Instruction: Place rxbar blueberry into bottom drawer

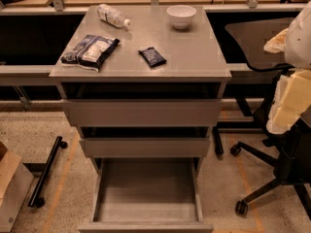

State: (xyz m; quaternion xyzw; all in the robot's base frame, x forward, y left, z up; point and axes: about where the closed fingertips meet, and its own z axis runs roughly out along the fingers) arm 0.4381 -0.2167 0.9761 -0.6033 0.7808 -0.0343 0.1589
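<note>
Closest to me the bottom drawer stands pulled well out, its plain grey floor bare. Above it the two upper drawers sit only slightly out of the cabinet. Off at the right edge my claw hangs in front of a black office chair, about level with the upper drawers and well apart from everything on the cabinet top; it is spread wide. On that top the rxbar blueberry lies flat near the middle, with a crinkled dark-and-white bag to its left. Farther back lie a plastic bottle on its side and a white bowl.
</note>
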